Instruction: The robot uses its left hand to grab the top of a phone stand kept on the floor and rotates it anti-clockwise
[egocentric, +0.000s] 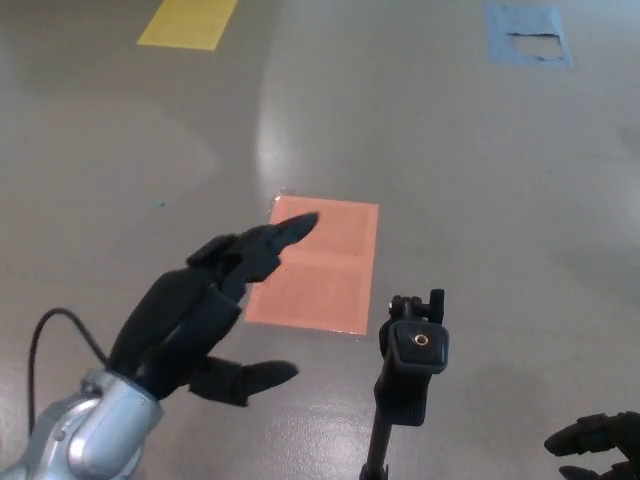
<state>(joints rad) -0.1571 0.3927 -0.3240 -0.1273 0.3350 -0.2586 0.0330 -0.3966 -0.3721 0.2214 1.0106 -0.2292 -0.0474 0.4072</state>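
left hand (205, 315) spread wide, reaching toward the phone stand (410, 375) with nothing held.
phone stand is upright on the floor (480, 170) at the near right, its black clamp head up where a hand can close on it for the turn, just nearer than the orange patch (318, 262). left hand sits to its left, not touching, two fingers stretched far and rightward, thumb splayed low toward the stand. right hand (592, 445) barely shows at the near right corner; i cannot tell its state.
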